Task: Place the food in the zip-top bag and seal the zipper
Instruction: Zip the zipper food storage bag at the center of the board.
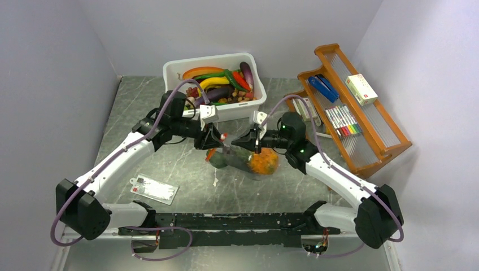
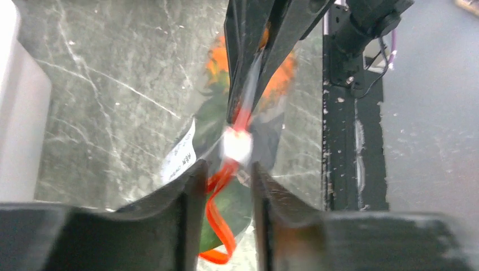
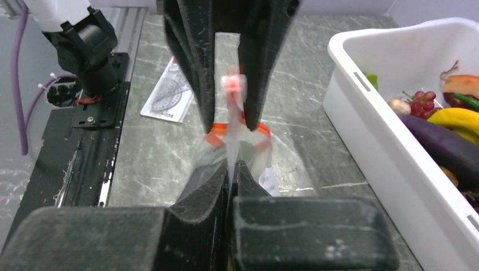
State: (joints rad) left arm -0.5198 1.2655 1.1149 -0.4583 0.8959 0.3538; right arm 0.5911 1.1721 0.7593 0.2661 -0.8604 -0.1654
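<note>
Hardware lay nearest: a black metal mounting rail [image 1: 226,223] ran along the near edge of the grey-green marbled table [image 1: 141,101]. Just beyond it, on the left arm's side, a flat white rectangular card [image 1: 153,189] lay on the stone.

Farther in, at mid-table, the clear floppy plastic zip-top bag [image 1: 229,160] sagged below the two arms' tips. An orange plastic toy pineapple [image 1: 263,162] and something green showed through its wall, and a white label [image 2: 179,158] sat on its side. The bag's mouth edge was held up between the arms.

The right gripper [image 3: 231,166] had its fingers pressed together on the bag's clear plastic near the thin orange-red zipper [image 2: 210,212]. Facing it, the left gripper [image 2: 227,172] had its fingers a little apart, with the zipper strip and a small white slider [image 2: 237,145] lying in the gap. The blurred wrist view suggested they were not pinching it.

Behind the grippers stood a white plastic tub [image 1: 234,110] heaped with toy fruits and vegetables [image 1: 217,82]. Farthest right, a slanted orange-brown wooden rack [image 1: 390,138] held coloured markers [image 1: 344,121], well apart from the bag.
</note>
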